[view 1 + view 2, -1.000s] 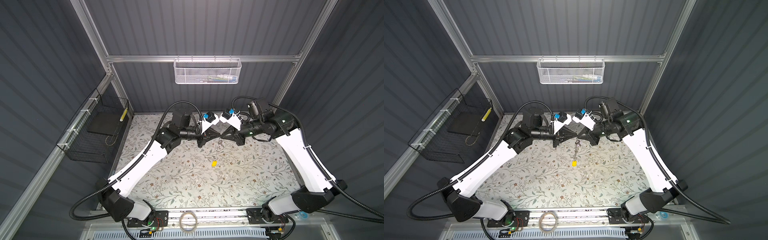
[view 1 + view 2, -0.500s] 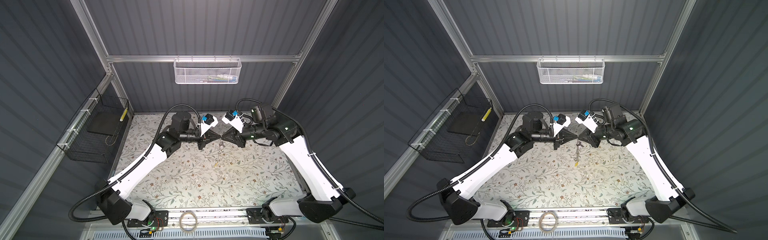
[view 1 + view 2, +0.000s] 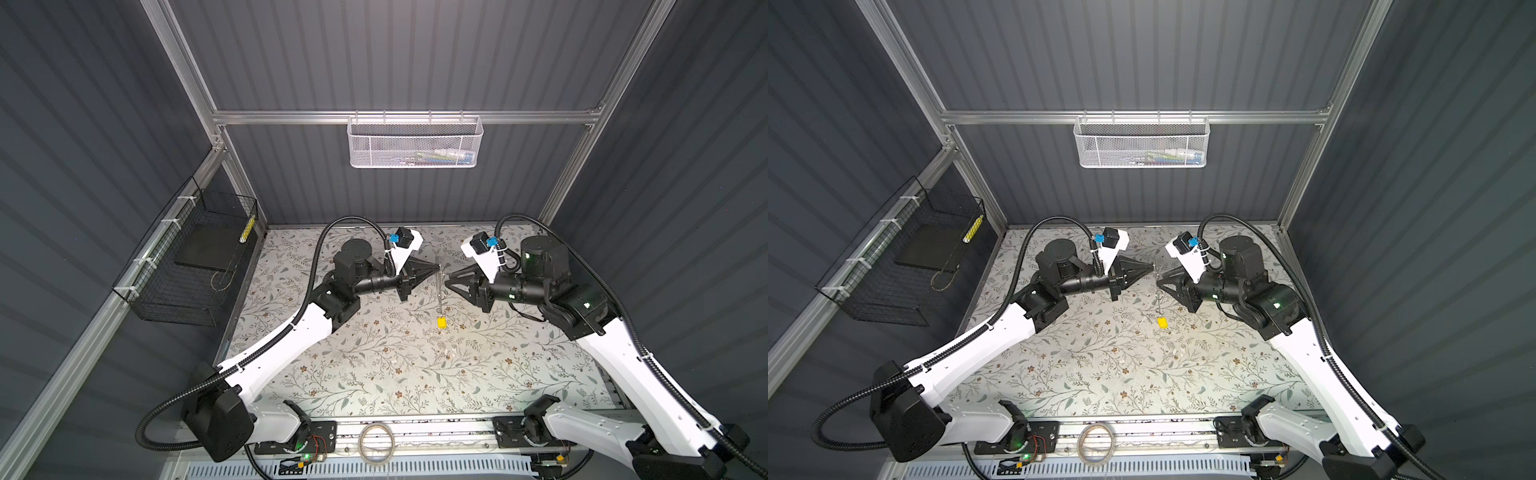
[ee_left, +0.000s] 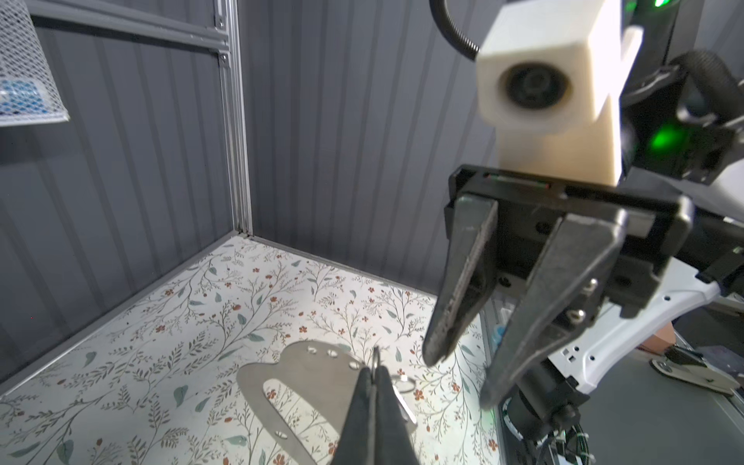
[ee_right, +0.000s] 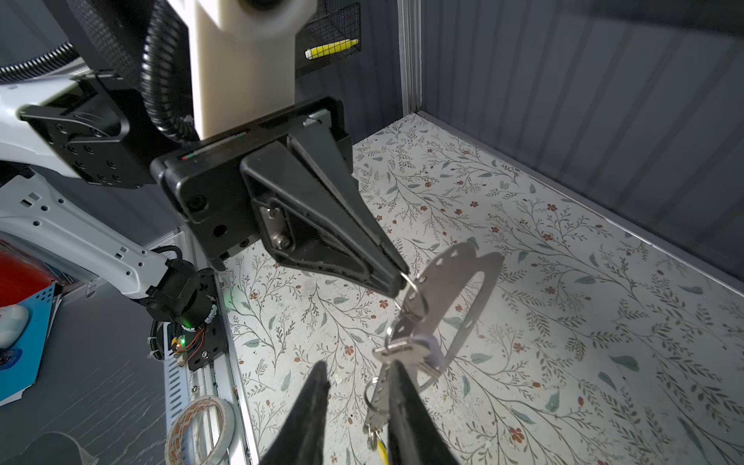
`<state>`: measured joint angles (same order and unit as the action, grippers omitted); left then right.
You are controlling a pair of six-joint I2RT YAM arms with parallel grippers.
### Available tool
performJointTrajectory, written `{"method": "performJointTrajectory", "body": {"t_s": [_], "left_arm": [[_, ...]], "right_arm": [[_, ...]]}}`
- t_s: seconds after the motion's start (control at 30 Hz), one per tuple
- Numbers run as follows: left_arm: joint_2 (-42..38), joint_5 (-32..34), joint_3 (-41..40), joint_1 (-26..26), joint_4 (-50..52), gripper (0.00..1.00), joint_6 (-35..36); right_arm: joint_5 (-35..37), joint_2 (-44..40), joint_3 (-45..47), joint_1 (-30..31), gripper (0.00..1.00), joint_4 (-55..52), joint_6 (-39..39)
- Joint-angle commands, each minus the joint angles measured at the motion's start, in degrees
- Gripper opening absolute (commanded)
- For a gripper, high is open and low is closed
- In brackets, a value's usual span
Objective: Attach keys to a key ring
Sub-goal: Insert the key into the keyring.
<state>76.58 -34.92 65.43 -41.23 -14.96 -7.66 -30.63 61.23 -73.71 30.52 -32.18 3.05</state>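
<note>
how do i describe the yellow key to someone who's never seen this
Over the floral tabletop, the left gripper and right gripper face each other. The key ring dangles from the left one, with the yellow key lowest; its bright yellow head sets it apart from the pale lilac key above.

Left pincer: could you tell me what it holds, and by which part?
The left pincer pinches the key ring by the small wire loop at its holed end; keys dangle below.

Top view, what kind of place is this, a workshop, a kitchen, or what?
Probably a robot test cell in a lab: grey panel walls on an aluminium frame, left arm and right arm mounted on a rail, and a mesh basket hung at the back.
</note>
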Motion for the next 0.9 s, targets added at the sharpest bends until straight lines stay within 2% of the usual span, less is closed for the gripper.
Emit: {"method": "performJointTrajectory", "body": {"t_s": [0.0, 0.2, 0.33, 0.67, 0.87], "left_arm": [[-1.51, 1.16, -1.37, -0.27, -7.82, 0.0, -4.3], [-1.78, 1.34, -2.5, -0.32, -9.59, 0.0, -5.82], [-2.13, 1.86, -2.84, -0.3, -9.91, 0.0, -5.78], [-2.55, 2.4, -3.3, -0.34, -10.59, 0.0, -5.88], [-2.81, 2.08, -4.49, -0.32, -12.43, 0.0, -7.14]], "right_arm": [[1.89, 0.53, 0.42, 0.42, 0.28, 3.88, -1.75], [2.77, 1.89, 0.05, 0.75, 0.26, 5.99, -1.47], [1.34, 3.37, -1.58, 0.95, 0.14, 4.85, -0.84], [-1.27, 6.24, -2.9, 2.32, 0.03, 4.19, -0.16], [-7.65, 7.1, -2.79, 2.31, 0.04, 7.52, -1.26]]}}
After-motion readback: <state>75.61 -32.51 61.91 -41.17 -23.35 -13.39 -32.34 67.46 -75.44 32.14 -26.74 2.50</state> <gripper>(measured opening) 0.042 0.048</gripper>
